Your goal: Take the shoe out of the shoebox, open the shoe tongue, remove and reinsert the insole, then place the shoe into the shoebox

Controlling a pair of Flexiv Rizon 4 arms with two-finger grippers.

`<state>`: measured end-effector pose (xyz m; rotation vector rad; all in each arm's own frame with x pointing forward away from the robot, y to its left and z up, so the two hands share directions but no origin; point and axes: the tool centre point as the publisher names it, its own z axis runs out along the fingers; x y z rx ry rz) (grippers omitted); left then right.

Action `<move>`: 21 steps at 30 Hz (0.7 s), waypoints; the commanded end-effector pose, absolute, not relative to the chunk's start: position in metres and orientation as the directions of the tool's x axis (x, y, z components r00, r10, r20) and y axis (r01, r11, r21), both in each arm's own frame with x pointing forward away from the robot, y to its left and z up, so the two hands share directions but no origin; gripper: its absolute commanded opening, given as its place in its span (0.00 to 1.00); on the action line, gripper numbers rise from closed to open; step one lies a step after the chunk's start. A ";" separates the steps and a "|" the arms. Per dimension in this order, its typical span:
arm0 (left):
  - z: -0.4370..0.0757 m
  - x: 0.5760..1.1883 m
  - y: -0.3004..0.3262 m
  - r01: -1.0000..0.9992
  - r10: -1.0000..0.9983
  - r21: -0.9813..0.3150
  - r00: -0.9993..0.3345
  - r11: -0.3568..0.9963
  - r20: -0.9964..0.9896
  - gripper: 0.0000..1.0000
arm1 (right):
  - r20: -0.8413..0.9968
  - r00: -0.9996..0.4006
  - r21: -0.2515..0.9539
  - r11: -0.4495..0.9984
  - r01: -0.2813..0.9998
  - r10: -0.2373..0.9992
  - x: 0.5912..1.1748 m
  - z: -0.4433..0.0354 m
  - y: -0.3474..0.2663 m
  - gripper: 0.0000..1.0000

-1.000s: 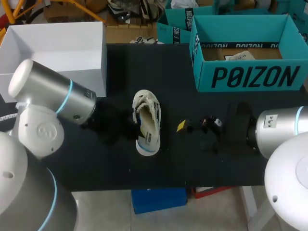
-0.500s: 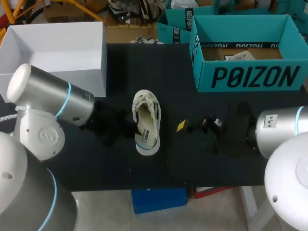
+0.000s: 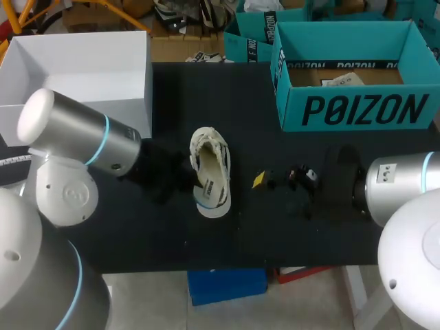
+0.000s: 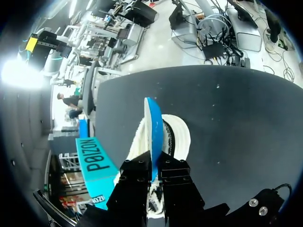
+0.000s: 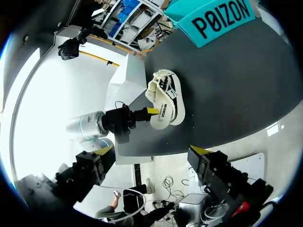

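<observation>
Head view: cream low-top shoe lies on the black table, mid-table. It is out of the open teal cardboard shoebox, which stands well apart at the far right. An open white box sits at the far left. The left arm comes in from the left, with the left gripper against the shoe's left side. Versus 0.5 s ago, the left arm's elbow has shifted slightly right. The shoe has rolled a bit to the right, and its heel end has swung right. The right arm is unchanged; the right gripper sits near the shoe's right side, apart from it.

Left wrist view: the black fingers are clamped together on a thin blue edge of the shoe that stands upright between them. Whether that edge is insole or side wall, cannot tell. The cream upper lies just past it, with the shoebox off to one side.

Right wrist view: own fingers are spread wide with nothing between them. Ahead, the shoe is upright on its sole, and one yellow tip of the left gripper touches it.
</observation>
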<state>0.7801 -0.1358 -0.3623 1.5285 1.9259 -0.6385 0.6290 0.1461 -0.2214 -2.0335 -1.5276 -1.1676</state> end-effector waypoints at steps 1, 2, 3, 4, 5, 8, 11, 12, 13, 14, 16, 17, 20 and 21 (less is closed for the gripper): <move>-0.364 0.784 -0.134 0.972 0.699 -0.002 -0.170 0.234 -0.695 0.00 | 0.881 0.013 0.180 -0.360 0.916 0.473 0.628 -0.227 0.141 1.00; -0.365 0.785 -0.133 0.971 0.698 -0.006 -0.176 0.239 -0.694 0.00 | 0.881 0.013 0.180 -0.360 0.916 0.473 0.628 -0.227 0.141 1.00; -0.366 0.787 -0.132 0.971 0.697 -0.008 -0.178 0.240 -0.694 0.00 | 0.881 0.013 0.180 -0.360 0.916 0.473 0.628 -0.227 0.141 1.00; -0.367 0.787 -0.132 0.970 0.700 -0.008 -0.180 0.242 -0.691 0.00 | 0.881 0.013 0.180 -0.360 0.916 0.473 0.628 -0.227 0.141 1.00; -0.368 0.788 -0.131 0.969 0.700 -0.011 -0.185 0.246 -0.690 0.00 | 0.881 0.013 0.180 -0.360 0.916 0.473 0.628 -0.227 0.141 1.00; -0.373 0.793 -0.129 0.966 0.703 -0.019 -0.200 0.257 -0.683 0.00 | 0.881 0.013 0.180 -0.360 0.916 0.473 0.628 -0.227 0.141 1.00; -0.373 0.793 -0.128 0.965 0.703 -0.021 -0.206 0.263 -0.681 0.00 | 0.881 0.013 0.180 -0.360 0.916 0.473 0.628 -0.227 0.141 1.00; -0.373 0.793 -0.128 0.965 0.703 -0.022 -0.207 0.262 -0.680 0.00 | 0.881 0.013 0.180 -0.360 0.916 0.473 0.628 -0.227 0.141 1.00; -0.372 0.793 -0.128 0.965 0.704 -0.022 -0.206 0.261 -0.680 0.00 | 0.881 0.013 0.180 -0.360 0.916 0.473 0.628 -0.227 0.141 1.00; -0.371 0.791 -0.128 0.966 0.705 -0.023 -0.204 0.258 -0.679 0.00 | 0.881 0.013 0.180 -0.360 0.916 0.473 0.628 -0.227 0.141 1.00; -0.370 0.789 -0.128 0.967 0.706 -0.024 -0.203 0.255 -0.679 0.27 | 0.881 0.013 0.180 -0.360 0.916 0.473 0.628 -0.227 0.141 1.00; -0.368 0.788 -0.128 0.967 0.706 -0.026 -0.203 0.253 -0.679 0.69 | 0.881 0.013 0.180 -0.360 0.916 0.473 0.628 -0.227 0.141 1.00; -0.363 0.784 -0.127 0.968 0.705 -0.026 -0.199 0.248 -0.681 1.00 | 0.881 0.013 0.180 -0.360 0.916 0.473 0.628 -0.227 0.141 1.00; -0.361 0.783 -0.127 0.969 0.704 -0.025 -0.197 0.247 -0.682 1.00 | 0.881 0.013 0.180 -0.360 0.916 0.473 0.628 -0.227 0.141 1.00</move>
